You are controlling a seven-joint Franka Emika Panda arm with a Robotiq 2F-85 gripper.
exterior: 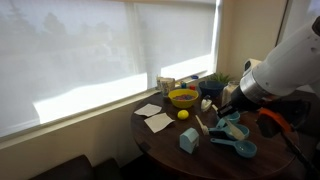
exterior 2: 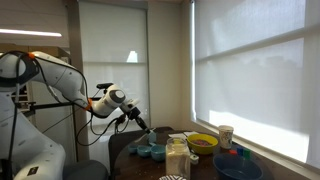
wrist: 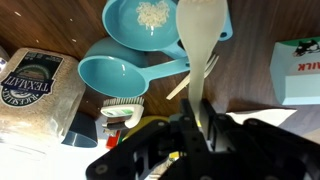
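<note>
My gripper (wrist: pixel 197 125) is shut on the handle of a cream plastic spoon (wrist: pixel 201 40), whose bowl points away from me. The spoon hangs above blue measuring cups (wrist: pixel 150 25); the nearest cup holds some white grains. A second blue cup (wrist: pixel 115 72) lies beside it, empty. In an exterior view the gripper (exterior: pixel 228 103) hovers over the blue cups (exterior: pixel 236 138) on the round dark wooden table (exterior: pixel 165 145). In another exterior view the gripper (exterior 2: pixel 138 120) is above the cups (exterior 2: pixel 152 150).
A rice container (wrist: pixel 35 95) and a white carton (wrist: pixel 298 70) flank the cups. A yellow bowl (exterior: pixel 183 97), a lemon (exterior: pixel 183 114), white napkins (exterior: pixel 154 117), a light blue block (exterior: pixel 189 140) and a plant (exterior: pixel 214 82) stand on the table. Window blinds are behind.
</note>
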